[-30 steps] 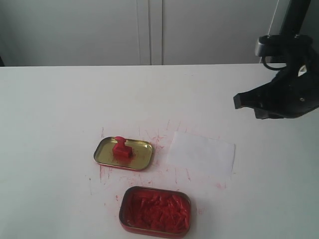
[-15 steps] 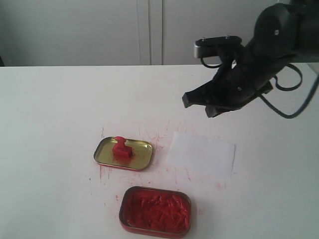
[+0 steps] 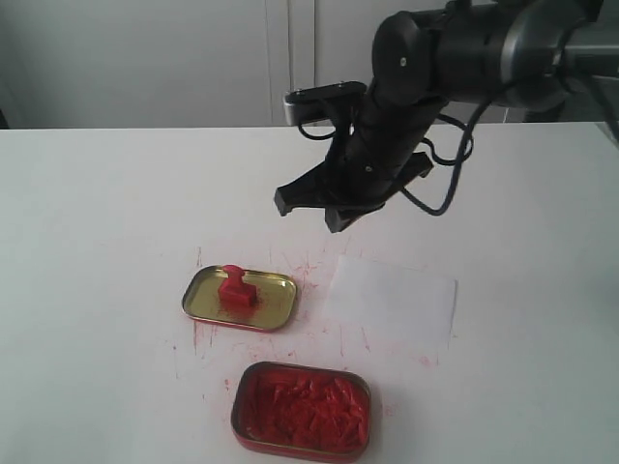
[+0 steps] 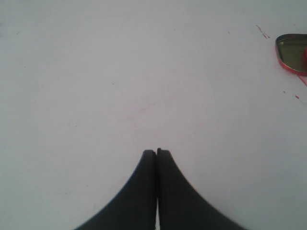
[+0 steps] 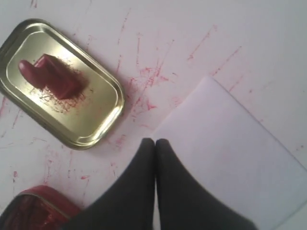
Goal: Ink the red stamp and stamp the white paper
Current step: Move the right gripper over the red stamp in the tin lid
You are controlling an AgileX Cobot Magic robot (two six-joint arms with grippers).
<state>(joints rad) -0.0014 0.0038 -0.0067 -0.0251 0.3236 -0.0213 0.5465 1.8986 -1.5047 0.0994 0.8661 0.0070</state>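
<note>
Exterior view: the right arm reaches across the middle of the white worktop. The left arm is out of that shot; only the left wrist view shows it

Left hand: fingers pressed together, nothing between them, over bare worktop. One corner of the shallow gold-coloured oblong metal tin sits at the frame edge

Right hand: fingers pressed together tip to tip, no gap, holding nothing and touching nothing. Exterior view has it hanging above the worktop, on the far side of the gap between the gold tin and the small thin white rectangular paper sheet. Right wrist view puts the tips over that gap, at the paper's corner

The small red plastic stamp with the narrow knob handle stands in the gold tin, about mid-worktop, knob up. The exterior and right wrist views show the red smears on the tin floor around it

Paper lies flat just beside the gold tin, on the side toward the worktop's right edge, not touching it

The red oblong tin full of lumpy red ink sits at the near edge, close to both. The exterior view shows all of it; the right wrist view catches only a corner

Red scratch marks cover the worktop around the tins
</note>
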